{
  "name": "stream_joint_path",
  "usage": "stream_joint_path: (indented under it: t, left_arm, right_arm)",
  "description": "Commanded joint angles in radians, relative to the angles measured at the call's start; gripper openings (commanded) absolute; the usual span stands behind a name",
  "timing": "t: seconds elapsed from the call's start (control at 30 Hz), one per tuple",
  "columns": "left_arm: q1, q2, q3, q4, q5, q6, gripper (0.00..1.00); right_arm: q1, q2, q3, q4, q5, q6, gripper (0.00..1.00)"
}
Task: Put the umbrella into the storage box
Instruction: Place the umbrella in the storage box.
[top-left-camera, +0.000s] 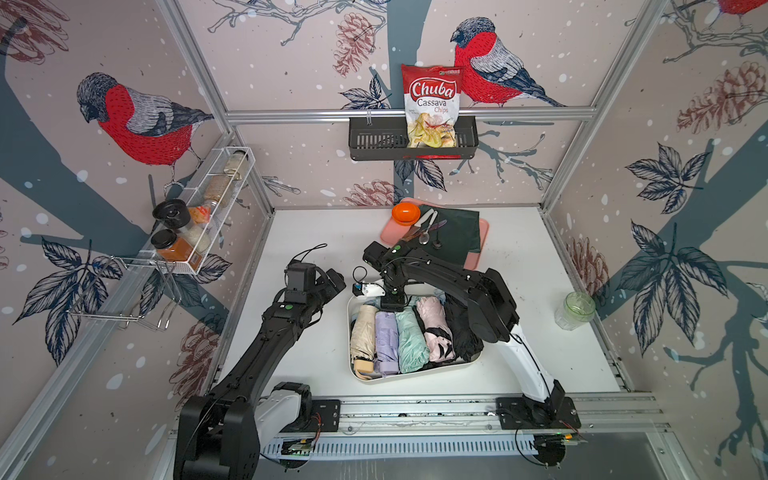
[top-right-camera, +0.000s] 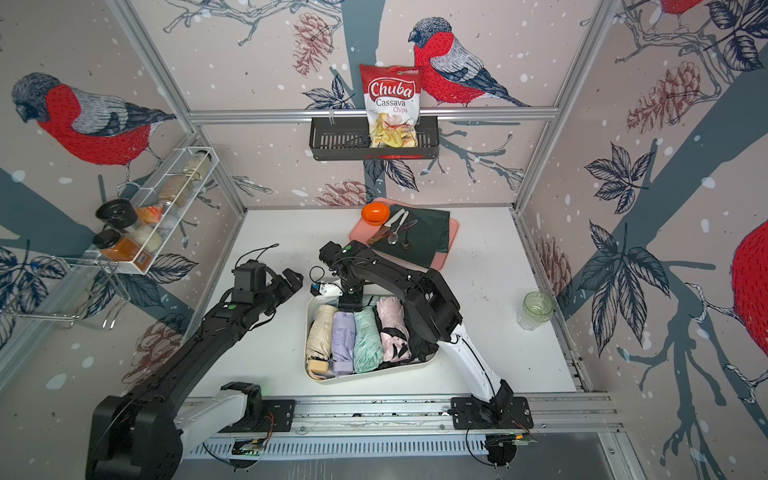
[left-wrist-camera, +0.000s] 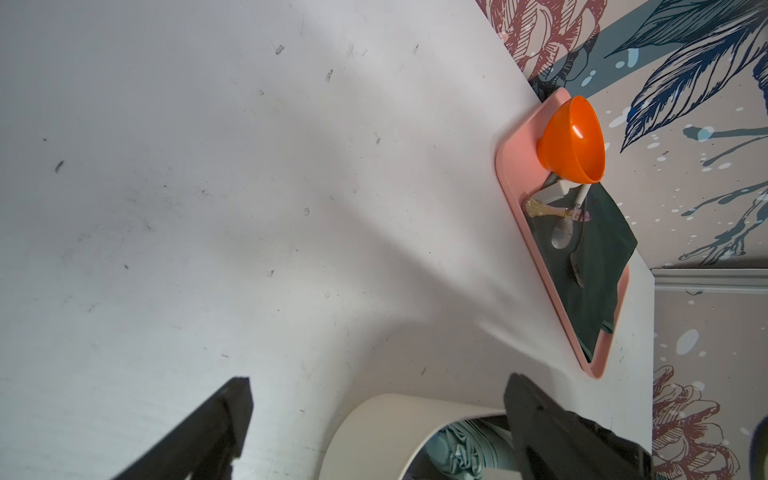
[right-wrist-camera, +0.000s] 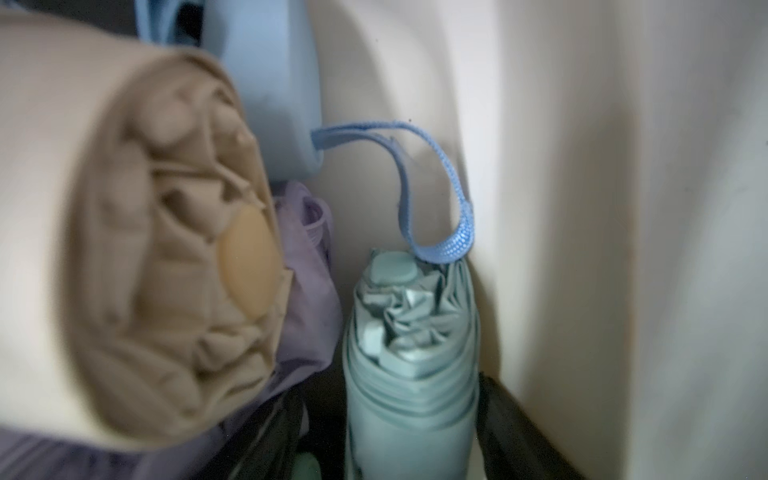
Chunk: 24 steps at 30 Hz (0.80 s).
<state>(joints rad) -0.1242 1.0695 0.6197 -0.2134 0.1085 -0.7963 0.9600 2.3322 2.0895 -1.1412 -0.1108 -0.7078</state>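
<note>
The mint-green folded fabric umbrella lies inside the cream-white rectangular plastic storage box, packed among other folded ones. At the box's far end the right gripper has its jaws astride the umbrella's tip; they are opening, letting it go. I'd part them fully, then lift straight up, minding the light-blue woven strap. The left gripper hangs beside the box's far corner, jaws spread wide, empty

soft even light, blurry wrist close-up
</note>
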Motion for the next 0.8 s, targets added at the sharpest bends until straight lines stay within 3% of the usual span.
stream_joint_path:
  t: [0.0, 0.27, 0.47, 0.77]
  left_arm:
    - [0.003, 0.004, 0.004, 0.013, 0.012, -0.008, 0.98]
    - [0.004, 0.015, -0.004, 0.043, 0.024, -0.015, 0.98]
    - [0.003, 0.033, 0.011, 0.051, 0.030, -0.011, 0.98]
    - [0.003, 0.026, 0.017, 0.050, 0.023, -0.014, 0.97]
  right_arm:
    - [0.002, -0.046, 0.002, 0.032, 0.058, 0.034, 0.70]
    - [-0.033, -0.015, -0.003, 0.091, 0.101, 0.088, 0.68]
    - [-0.052, 0.022, 0.010, 0.150, 0.204, 0.136, 0.68]
    - [-0.039, -0.012, 0.071, 0.129, 0.214, 0.152, 0.68]
